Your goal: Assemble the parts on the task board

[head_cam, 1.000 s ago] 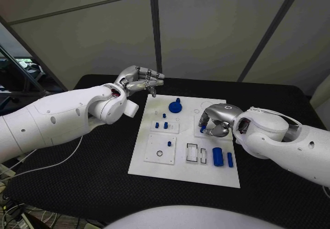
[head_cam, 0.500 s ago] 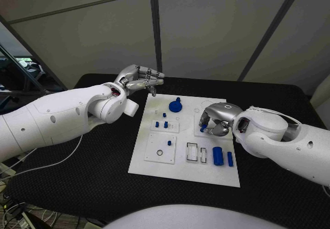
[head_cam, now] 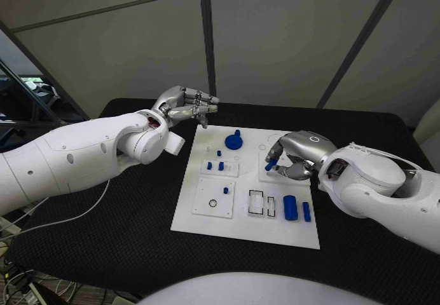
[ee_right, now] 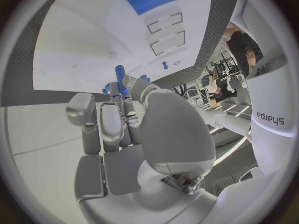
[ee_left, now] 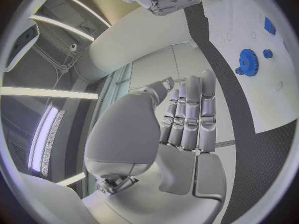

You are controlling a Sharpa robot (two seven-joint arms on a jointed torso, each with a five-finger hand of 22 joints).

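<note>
Right hand (head_cam: 292,156): pinches blue peg (head_cam: 271,165), 3 o'clock on task board (head_cam: 246,225).
Left hand (head_cam: 188,105): fingers curled, empty, 11 o'clock.

White task board (head_cam: 240,223) flat mid-table, small blue parts (head_cam: 290,208) scattered on it, blue gear (head_cam: 234,143) near far edge.

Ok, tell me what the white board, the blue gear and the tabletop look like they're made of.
Board: looks like rigid white plastic, matte, flat with crisp cut-out slots; could be painted sheet.
Gear: probably molded or printed plastic, uniform saturated blue, toothed edge visible in the left wrist view.
Tabletop: black with a fine pebbled texture, likely a foam or rubber mat, not bare wood or metal.
</note>
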